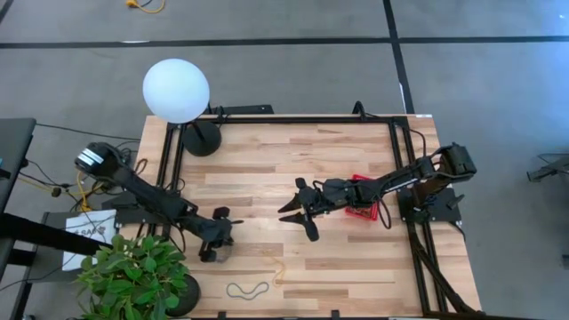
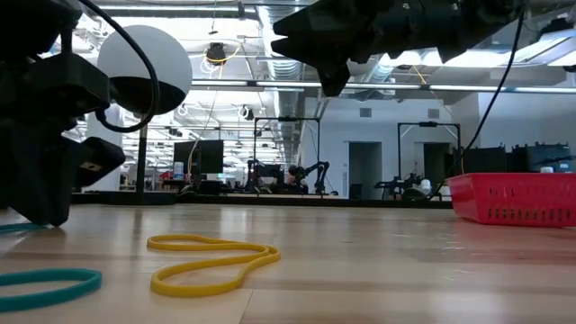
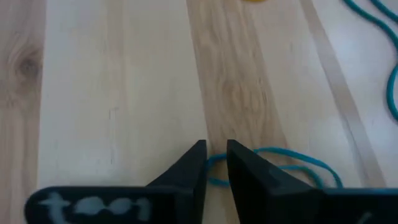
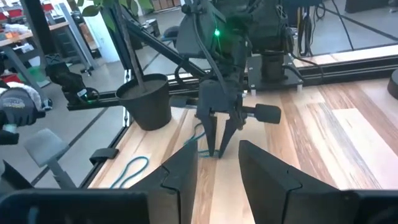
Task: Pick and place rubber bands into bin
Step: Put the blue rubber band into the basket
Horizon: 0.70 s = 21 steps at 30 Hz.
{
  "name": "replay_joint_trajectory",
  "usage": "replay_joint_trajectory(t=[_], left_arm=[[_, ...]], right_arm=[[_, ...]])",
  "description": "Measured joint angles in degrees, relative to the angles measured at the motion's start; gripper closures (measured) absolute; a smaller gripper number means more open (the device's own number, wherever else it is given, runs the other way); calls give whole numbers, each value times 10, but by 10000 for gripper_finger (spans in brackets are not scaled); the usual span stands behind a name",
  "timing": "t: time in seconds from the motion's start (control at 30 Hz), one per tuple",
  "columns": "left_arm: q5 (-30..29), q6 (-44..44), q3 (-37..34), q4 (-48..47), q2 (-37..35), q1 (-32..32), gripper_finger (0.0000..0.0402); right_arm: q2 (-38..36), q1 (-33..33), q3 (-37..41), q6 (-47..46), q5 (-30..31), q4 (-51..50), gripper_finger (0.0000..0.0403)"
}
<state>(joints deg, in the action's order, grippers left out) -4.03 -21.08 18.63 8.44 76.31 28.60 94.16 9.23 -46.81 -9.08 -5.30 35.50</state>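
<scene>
2 dark claws work over the light wooden worktop (image 1: 293,169). Down at the surface near the front-left corner, the left gripper (image 3: 212,163) has its fingers nearly together, around a strand of a thin bluish rubber band (image 3: 292,160). Just beyond it lie a yellow rubber band (image 2: 211,261) and a second bluish loop (image 2: 45,286), close to the front edge. Raised above the middle of the worktop, the right gripper (image 1: 296,210) has its fingers spread and holds nothing. Just behind it, toward the right edge, stands the small red square bin (image 1: 364,203). A white globe lamp (image 1: 176,90) stands at the far-left corner, and a green potted plant (image 1: 138,276) at the front-left one.
</scene>
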Motion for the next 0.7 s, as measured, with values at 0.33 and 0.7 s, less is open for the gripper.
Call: replay_joint_trajectory(t=[0.33,0.7], left_arm=[[-25,-1,3,-50,-16,0,285],[-44,29,2,-23,-21,0,262]], right_arm=[[0,0,0,0,0,-8,290],[0,-14,0,0,25,-8,290]])
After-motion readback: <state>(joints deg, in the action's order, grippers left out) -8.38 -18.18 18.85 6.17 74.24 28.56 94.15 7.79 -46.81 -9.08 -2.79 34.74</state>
